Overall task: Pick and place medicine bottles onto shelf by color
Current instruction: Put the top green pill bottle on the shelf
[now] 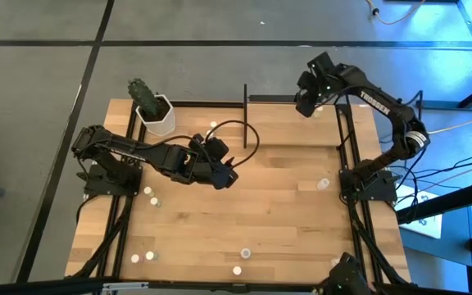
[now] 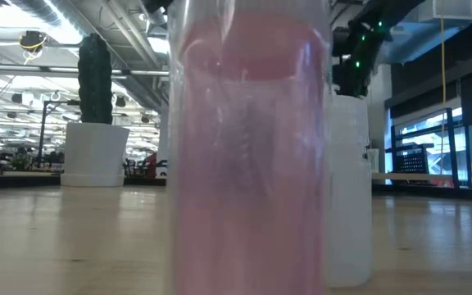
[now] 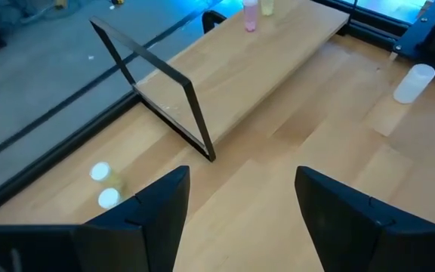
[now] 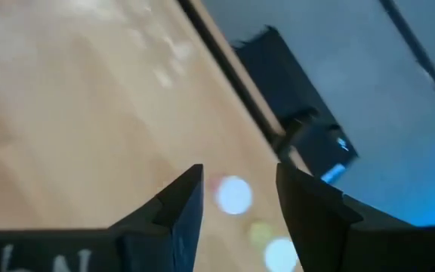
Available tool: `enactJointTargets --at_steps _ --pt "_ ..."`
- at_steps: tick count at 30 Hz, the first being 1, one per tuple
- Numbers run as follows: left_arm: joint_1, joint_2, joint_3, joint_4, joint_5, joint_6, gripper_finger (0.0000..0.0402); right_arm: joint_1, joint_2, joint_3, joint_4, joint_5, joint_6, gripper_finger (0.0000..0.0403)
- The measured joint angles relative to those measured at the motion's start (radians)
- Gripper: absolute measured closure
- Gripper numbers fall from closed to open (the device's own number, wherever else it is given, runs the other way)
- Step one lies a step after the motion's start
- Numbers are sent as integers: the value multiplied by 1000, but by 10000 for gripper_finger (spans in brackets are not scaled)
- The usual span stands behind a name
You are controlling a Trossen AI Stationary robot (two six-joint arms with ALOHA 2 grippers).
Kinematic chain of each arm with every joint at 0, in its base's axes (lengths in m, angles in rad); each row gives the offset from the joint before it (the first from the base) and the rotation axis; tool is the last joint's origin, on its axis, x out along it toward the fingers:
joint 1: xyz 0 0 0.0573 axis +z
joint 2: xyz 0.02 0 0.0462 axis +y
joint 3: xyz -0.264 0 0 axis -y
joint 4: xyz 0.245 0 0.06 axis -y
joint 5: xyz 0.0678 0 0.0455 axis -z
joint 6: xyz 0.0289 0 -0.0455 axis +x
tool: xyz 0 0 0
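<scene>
Pink bottle (image 2: 248, 147) fills low view; both grippers' jaws apart: left (image 1: 224, 174) mid-table, right (image 1: 307, 104) over shelf (image 3: 278, 57).

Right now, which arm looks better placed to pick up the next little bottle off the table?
Probably the left. Its gripper hangs open and empty over mid-table, near loose bottles. The right gripper is off at the shelf's far end.
</scene>
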Motion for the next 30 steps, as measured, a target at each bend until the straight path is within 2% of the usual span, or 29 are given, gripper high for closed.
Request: enactJointTargets --at_steps 4,9,14,21,27,30 --pt "1 0 0 -44 39 -66 166 0 -68 41 -30 -133 0 233" --pt "25 -1 0 -172 88 -240 168 18 -211 45 -30 -262 -2 233" --pt "104 -5 0 -284 215 -352 166 97 -345 45 -25 -347 -6 233" --pt "262 -5 0 -286 392 -245 167 225 -456 45 -15 -353 -1 233" --pt "398 -5 0 -266 564 -225 168 324 -469 45 -15 -353 -1 233" --pt "448 -5 0 -265 600 -223 167 365 -463 45 -15 -353 0 233"
